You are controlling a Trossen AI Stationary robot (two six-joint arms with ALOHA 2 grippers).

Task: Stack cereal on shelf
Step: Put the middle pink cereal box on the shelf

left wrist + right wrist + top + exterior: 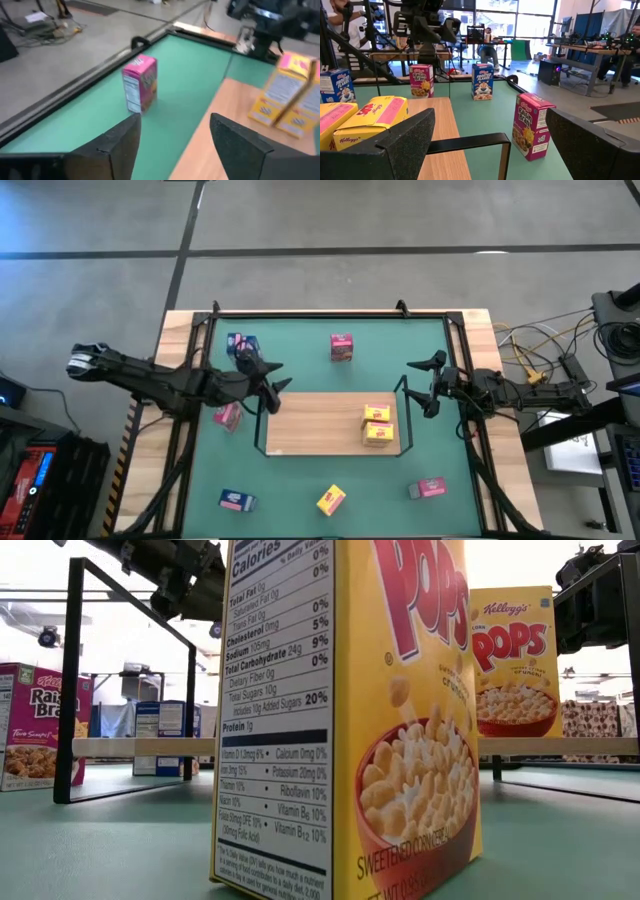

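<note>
The light-wood shelf [320, 425] lies mid-table and bears two yellow cereal boxes [377, 425] side by side at its right end, also seen as yellow boxes [365, 120] in the right wrist view. My left gripper [270, 380] hovers open over the shelf's far-left corner, facing a pink box [140, 82] that stands on the green mat. My right gripper [425, 385] is open just off the shelf's right edge, above its black rail [470, 142]. Other boxes stand on the mat: pink [342, 347], blue [240, 343], pink [228, 416], blue [237, 500], yellow [331, 500], pink [428, 488].
A black frame [330, 313] runs along the table's far edge and sides. In the low view a yellow box [345, 720] stands close to the camera, hiding much of the table. Cables [540, 350] lie off the table's right side. People sit in the room beyond [487, 47].
</note>
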